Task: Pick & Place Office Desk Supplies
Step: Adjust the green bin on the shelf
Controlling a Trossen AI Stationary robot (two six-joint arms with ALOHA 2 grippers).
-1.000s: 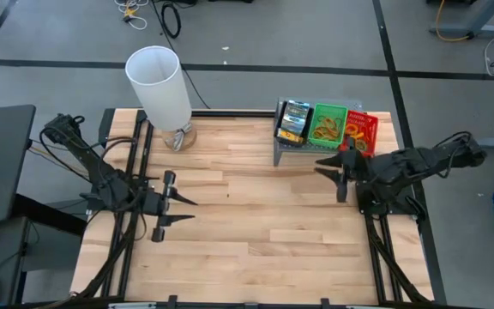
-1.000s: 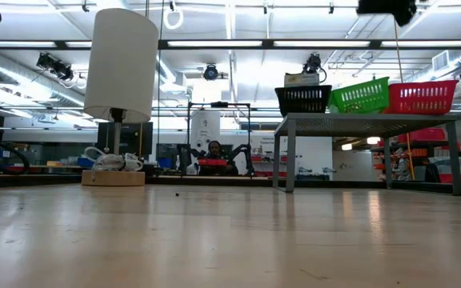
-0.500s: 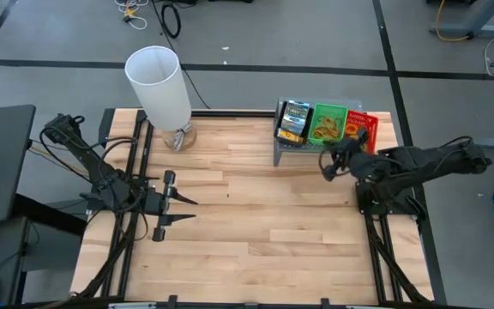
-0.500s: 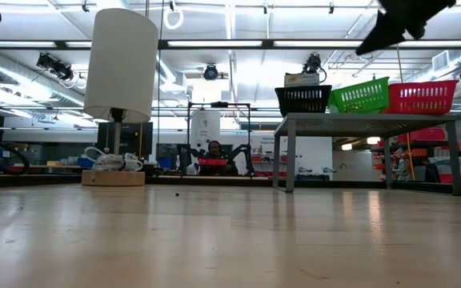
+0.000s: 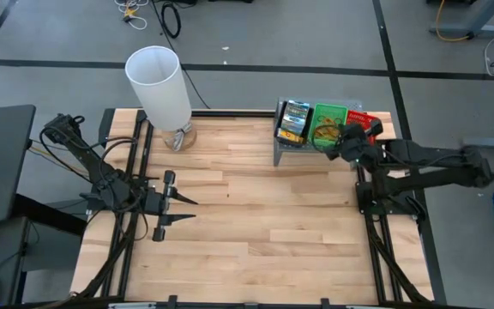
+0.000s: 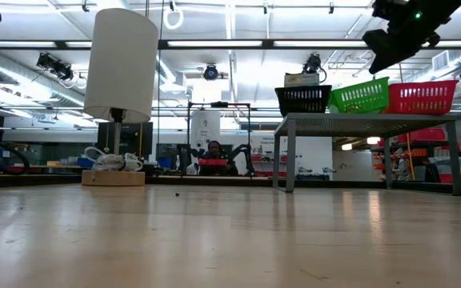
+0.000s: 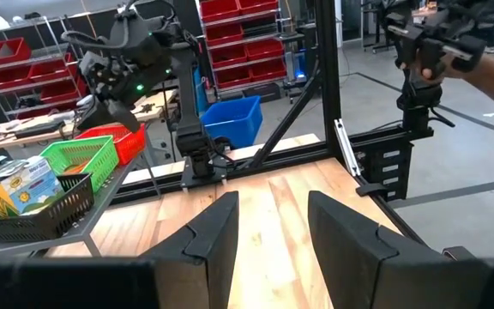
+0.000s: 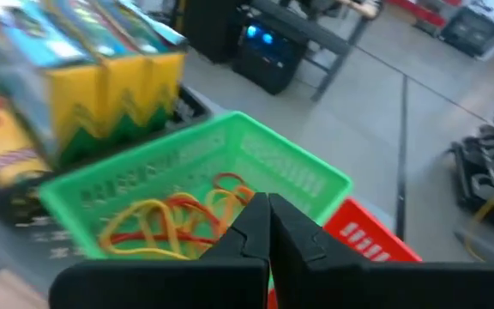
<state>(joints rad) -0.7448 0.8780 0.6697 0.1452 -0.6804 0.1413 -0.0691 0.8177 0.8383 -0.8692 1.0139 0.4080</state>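
On a grey riser (image 5: 316, 153) at the table's far right stand three small trays. The black tray (image 5: 293, 122) holds yellow-green crayon boxes (image 8: 101, 77). The green tray (image 5: 328, 123) holds orange, red and yellow loop bands (image 8: 178, 219). The red tray (image 5: 365, 129) stands right of it. My right gripper (image 8: 268, 202) is shut and hangs tipped downward above the green tray's near rim (image 6: 361, 96), touching nothing. My left gripper (image 5: 185, 209) waits open and level over the table's left side.
A tall white cylinder (image 5: 159, 86) stands on a wooden base at the far left. Bare wooden tabletop (image 5: 256, 206) lies between the two arms. Black frame rails (image 5: 376, 232) run along the table's left and right edges.
My right gripper has shut with nothing between its fingers. It has swung from the open table toward the far edge, to above the trays on the riser, and has tipped from level to slanting downward.
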